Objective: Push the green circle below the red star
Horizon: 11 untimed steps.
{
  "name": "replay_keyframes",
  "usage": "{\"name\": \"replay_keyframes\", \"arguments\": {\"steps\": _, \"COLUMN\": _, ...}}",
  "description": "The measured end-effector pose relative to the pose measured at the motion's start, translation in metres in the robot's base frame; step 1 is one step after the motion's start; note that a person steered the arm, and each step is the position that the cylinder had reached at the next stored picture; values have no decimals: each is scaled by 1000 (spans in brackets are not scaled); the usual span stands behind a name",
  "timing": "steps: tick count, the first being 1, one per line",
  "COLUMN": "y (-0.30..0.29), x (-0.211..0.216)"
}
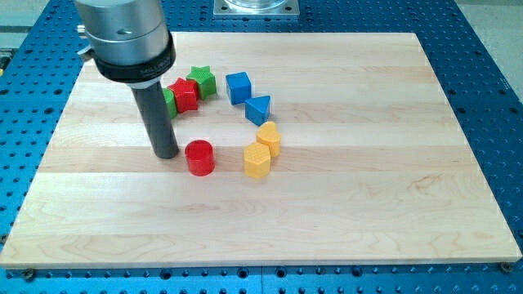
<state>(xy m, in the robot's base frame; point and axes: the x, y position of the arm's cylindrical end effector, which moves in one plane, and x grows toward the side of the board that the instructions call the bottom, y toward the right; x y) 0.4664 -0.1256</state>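
While my tip (166, 153) is set beside the red plastic cylinder (199, 157), no claw is seen; the half-hidden green block (169, 101) must be reached next

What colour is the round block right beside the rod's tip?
Red: the red cylinder, just right of my tip, in the camera view.

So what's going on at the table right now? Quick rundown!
My tip down, just left of red cylinder. Green circle mostly hidden behind my rod, touching red star on its left. Not below it yet. Red cylinder sits near the path.
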Motion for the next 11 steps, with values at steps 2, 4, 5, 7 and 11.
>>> {"name": "replay_keyframes", "arguments": {"steps": 2, "y": 49, "x": 13}}
{"name": "replay_keyframes", "arguments": {"steps": 4, "y": 13, "x": -3}}
{"name": "replay_keyframes", "arguments": {"steps": 5, "y": -63, "x": -30}}
{"name": "replay_keyframes", "arguments": {"steps": 7, "y": -113, "x": -127}}
{"name": "replay_keyframes", "arguments": {"steps": 11, "y": -7, "x": -182}}
